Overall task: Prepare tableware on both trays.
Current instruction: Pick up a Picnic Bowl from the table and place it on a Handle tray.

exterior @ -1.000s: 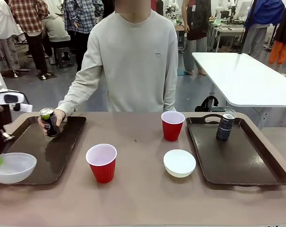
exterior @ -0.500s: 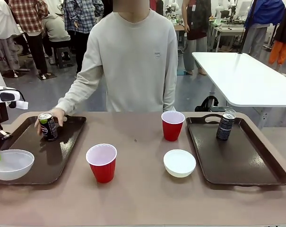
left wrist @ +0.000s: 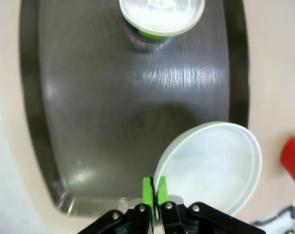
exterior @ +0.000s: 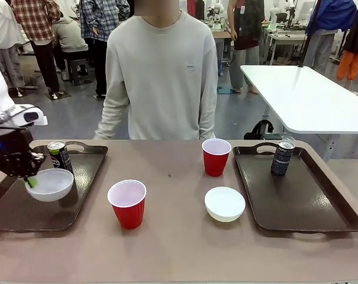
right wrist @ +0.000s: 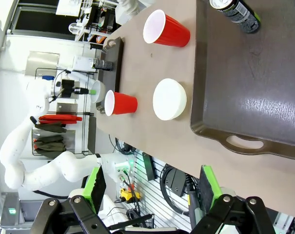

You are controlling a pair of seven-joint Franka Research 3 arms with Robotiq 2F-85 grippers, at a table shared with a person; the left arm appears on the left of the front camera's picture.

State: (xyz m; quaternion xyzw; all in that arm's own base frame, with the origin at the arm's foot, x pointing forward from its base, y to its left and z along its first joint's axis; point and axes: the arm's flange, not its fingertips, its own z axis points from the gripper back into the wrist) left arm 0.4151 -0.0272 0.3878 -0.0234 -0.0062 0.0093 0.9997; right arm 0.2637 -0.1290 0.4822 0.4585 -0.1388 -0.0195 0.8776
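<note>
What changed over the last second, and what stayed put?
The person let go of the dark can, now standing at the left tray's far end, and drew back. The left gripper, shut on the white bowl's rim, carried it from the tray's near corner toward the can. Red cups, other bowl and right tray's can stayed.

White table (exterior: 309, 100) right; grey floor (exterior: 66, 121); workbench (exterior: 285, 36) far back.

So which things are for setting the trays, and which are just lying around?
For the job: left tray, right tray, gripped bowl in the left gripper, loose bowl, near red cup, far red cup, left can, right can.
Just around: white table, dark bag on the floor.
</note>
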